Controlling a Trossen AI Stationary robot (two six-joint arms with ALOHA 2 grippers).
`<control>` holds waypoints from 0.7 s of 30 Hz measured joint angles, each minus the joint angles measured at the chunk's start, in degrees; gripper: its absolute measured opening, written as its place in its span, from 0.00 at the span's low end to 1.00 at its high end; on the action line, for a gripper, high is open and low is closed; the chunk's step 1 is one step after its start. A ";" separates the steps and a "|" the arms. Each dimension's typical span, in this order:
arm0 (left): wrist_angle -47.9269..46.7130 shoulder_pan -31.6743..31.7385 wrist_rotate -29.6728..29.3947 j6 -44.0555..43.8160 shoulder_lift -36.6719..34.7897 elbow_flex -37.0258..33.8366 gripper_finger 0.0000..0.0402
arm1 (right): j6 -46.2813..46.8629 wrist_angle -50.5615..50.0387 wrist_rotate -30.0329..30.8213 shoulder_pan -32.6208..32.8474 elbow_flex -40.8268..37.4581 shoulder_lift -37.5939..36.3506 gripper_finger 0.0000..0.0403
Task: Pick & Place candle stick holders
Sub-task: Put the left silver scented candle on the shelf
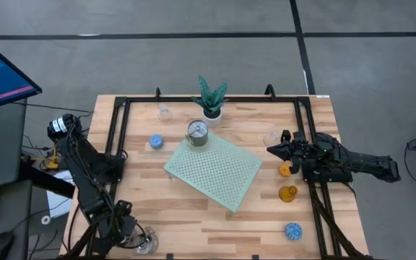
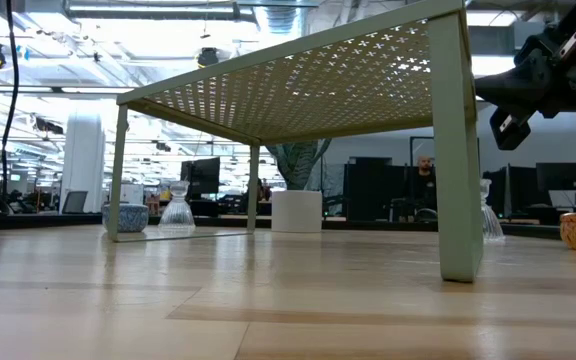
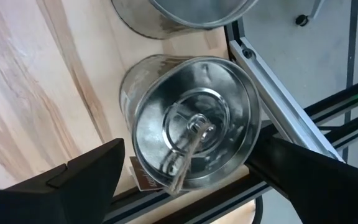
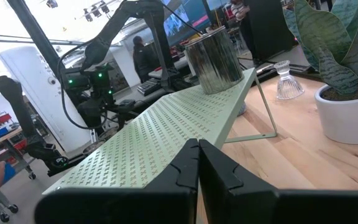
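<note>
1. The left tool (image 3: pixel 185 180), fingers wide apart, straddles a silver candle stick holder (image 3: pixel 194 121) upright at the bench (image 1: pixel 193 217) lower-left corner – mouth up, directly beneath.
2. The right tool (image 1: pixel 274 149), fingers together, waits mid-right.
3. The left wrist view shows a 2nd silver holder (image 3: pixel 179 12) beside it; the high view probably hides it.

Right gripper (image 4: pixel 197 163): we see the fingers pressed together, pointing over the green rack (image 4: pixel 166 134). Silver holder (image 4: pixel 215 61) upright on the rack's far end. Clear glass holder (image 4: pixel 287 81) on the table beside the potted plant (image 4: pixel 347 74). Left arm (image 4: pixel 98 62) beyond.
</note>
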 joint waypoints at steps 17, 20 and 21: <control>3.13 -3.06 -0.33 -0.09 5.91 0.02 1.00 | 0.01 -0.02 0.00 -0.01 0.02 -0.02 0.00; 4.38 -3.08 -1.19 -0.08 8.22 0.13 1.00 | 0.02 -0.02 0.00 -0.02 0.01 0.00 0.00; 4.71 -3.08 -1.73 -0.09 8.79 0.13 1.00 | 0.02 -0.02 0.00 -0.02 0.00 0.00 0.00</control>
